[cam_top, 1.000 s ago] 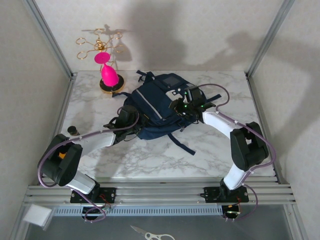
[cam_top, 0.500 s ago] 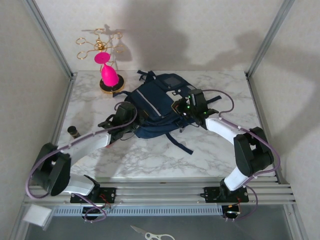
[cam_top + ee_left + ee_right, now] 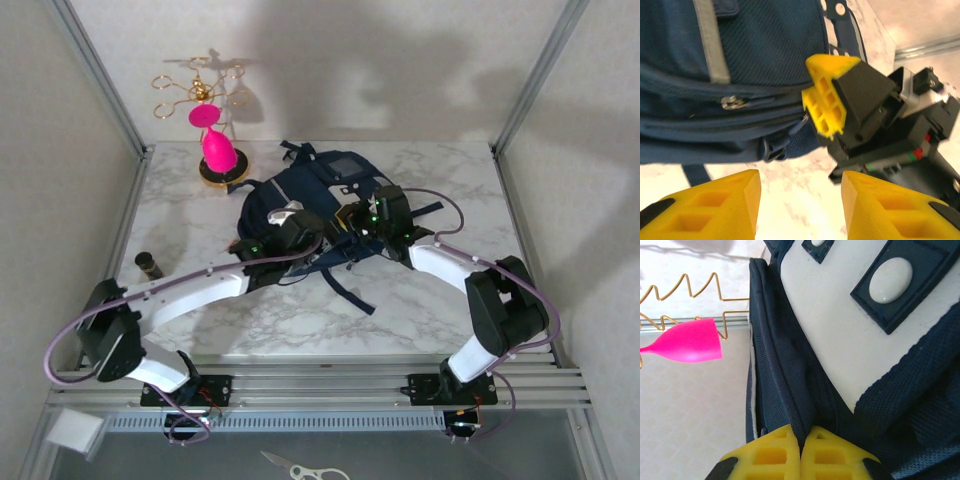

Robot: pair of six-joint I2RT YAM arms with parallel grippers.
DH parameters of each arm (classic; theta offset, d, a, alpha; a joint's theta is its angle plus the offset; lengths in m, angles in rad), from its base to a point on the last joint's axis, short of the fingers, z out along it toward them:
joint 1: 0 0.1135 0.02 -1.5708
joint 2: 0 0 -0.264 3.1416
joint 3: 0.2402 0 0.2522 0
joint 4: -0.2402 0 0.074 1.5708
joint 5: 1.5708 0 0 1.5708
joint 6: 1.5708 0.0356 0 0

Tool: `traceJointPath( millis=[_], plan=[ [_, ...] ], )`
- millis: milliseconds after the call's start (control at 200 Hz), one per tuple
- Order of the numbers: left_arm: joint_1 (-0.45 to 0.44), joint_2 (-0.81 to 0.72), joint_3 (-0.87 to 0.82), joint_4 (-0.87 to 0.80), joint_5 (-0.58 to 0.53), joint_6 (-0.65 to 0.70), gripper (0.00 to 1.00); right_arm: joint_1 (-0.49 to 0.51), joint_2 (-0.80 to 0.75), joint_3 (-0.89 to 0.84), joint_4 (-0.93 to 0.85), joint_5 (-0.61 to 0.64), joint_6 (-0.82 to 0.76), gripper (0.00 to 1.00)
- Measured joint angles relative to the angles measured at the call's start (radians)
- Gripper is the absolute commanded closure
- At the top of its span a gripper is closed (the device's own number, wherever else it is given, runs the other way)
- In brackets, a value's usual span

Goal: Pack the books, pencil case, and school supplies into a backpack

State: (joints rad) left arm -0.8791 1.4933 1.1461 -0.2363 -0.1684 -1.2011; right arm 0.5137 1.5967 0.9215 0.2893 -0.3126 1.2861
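On the marble desk [image 3: 420, 300] the blue backpack [image 3: 320, 185] lies near the back, right fingers [image 3: 772, 452] pinching a fold of its cloth, left fingers [image 3: 715, 205] half open and empty beside it; I think they are opening it, so the left must grab hold next.

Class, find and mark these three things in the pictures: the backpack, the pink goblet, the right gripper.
backpack [image 3: 765, 40], left wrist view, on its navy front fabric.
pink goblet [image 3: 692, 342], right wrist view, on its bowl.
right gripper [image 3: 801, 437], right wrist view, between its yellow fingertips.
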Motion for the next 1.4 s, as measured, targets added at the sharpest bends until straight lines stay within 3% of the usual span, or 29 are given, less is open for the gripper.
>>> traceJointPath(
  millis=[210,446,1082,1397],
  plan=[
    [-0.01,0.104,0.116,-0.137,-0.117,-0.004,0.57,0.009,-0.011,-0.023,0.034,0.005,0.024,1.0],
    [-0.008,0.154,0.14,-0.195,-0.161,-0.031,0.6,0.017,-0.02,-0.044,0.062,0.005,0.04,1.0],
    [0.006,0.33,0.356,-0.407,-0.197,-0.091,0.69,0.038,-0.024,-0.061,0.096,0.038,0.045,1.0],
    [0.005,0.31,0.295,-0.362,-0.199,-0.154,0.8,0.048,-0.024,-0.066,0.096,0.047,0.042,1.0]
  ],
)
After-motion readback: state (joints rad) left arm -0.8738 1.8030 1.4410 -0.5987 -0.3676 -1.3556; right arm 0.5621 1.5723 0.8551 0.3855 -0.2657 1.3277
